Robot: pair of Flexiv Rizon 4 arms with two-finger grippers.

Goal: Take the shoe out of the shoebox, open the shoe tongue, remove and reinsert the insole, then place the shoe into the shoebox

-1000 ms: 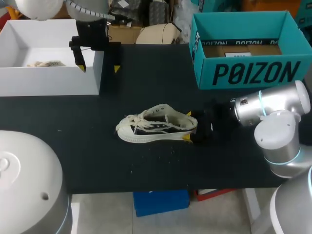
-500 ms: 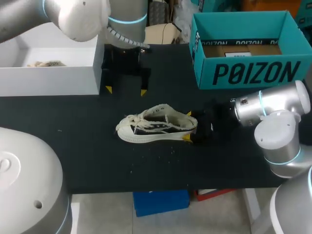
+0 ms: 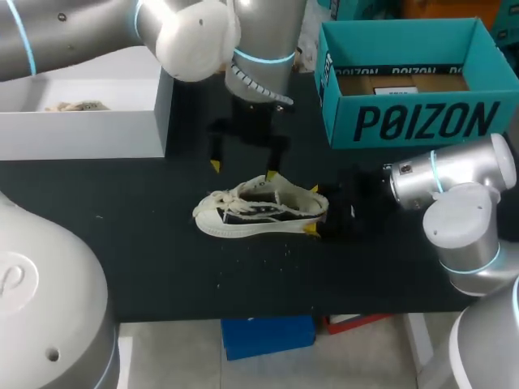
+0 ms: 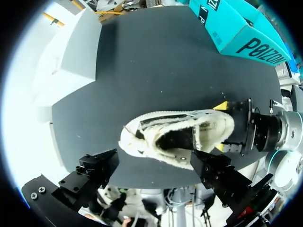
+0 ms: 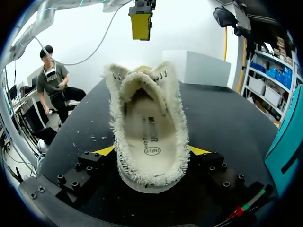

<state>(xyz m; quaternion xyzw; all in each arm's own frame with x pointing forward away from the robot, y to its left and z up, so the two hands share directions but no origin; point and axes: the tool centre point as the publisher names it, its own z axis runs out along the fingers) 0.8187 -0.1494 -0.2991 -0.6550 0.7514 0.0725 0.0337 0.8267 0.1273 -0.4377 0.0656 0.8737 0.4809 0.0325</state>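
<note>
A cream low-top shoe (image 3: 259, 209) with frayed edges lies on its sole mid-table, toe to the left. My right gripper (image 3: 313, 209) is shut on its heel, one yellow tip on each side. In the right wrist view the shoe (image 5: 147, 132) stands between the fingers, mouth wide, with the insole (image 5: 147, 139) lying inside. My left gripper (image 3: 242, 170) hangs open just above and behind the shoe's middle. In the left wrist view the shoe (image 4: 180, 139) lies under the open left gripper (image 4: 154, 161), and the right gripper (image 4: 227, 126) clasps the heel.
The teal shoebox (image 3: 405, 121) stands open at the back right. A white box (image 3: 81, 130) with crumpled paper inside sits at the back left. Small crumbs lie on the black table (image 3: 162, 267) in front of the shoe.
My left arm has swung right from the white box and down, until its open gripper hangs over the shoe. The shoe and my right arm have stayed put.
</note>
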